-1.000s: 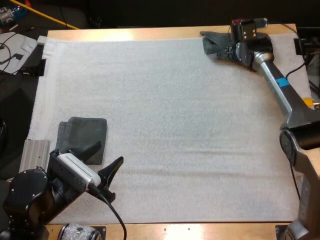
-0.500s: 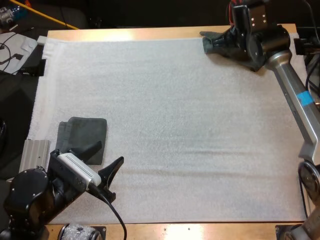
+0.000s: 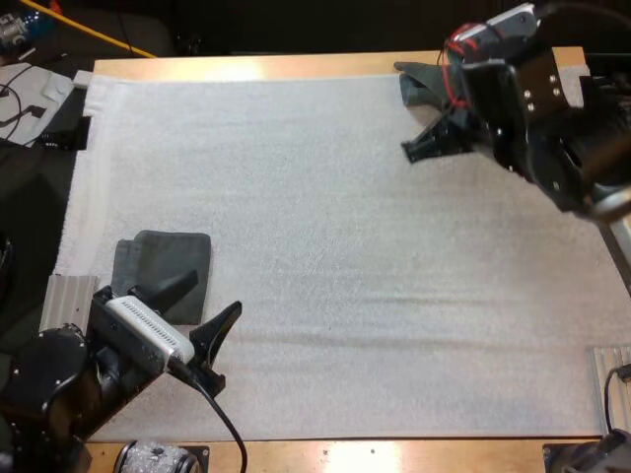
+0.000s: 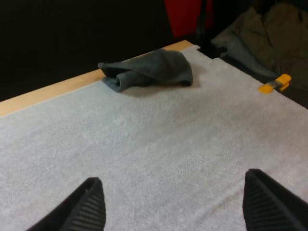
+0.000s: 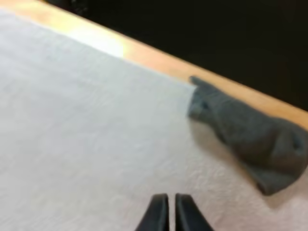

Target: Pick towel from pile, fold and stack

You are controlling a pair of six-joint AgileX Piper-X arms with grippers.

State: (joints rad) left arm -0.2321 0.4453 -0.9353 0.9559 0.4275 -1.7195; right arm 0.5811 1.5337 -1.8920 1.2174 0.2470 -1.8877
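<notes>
Right gripper (image 3: 422,148) hangs over the mat (image 3: 345,246), fingers pressed together and empty, just beside the crumpled towel (image 3: 418,83).
That crumpled towel lies at the mat's far right corner, by the table (image 3: 246,67) edge, with nothing touching it. A folded towel (image 3: 163,261) lies flat at the near left. The left gripper (image 3: 202,307) sits just beside the folded towel, jaws spread wide and holding nothing.

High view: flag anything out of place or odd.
The right gripper is shut on nothing, apart from the crumpled towel at the far right corner of the mat: an empty grip, the towel not picked. The folded towel by the left gripper lies flat.
</notes>
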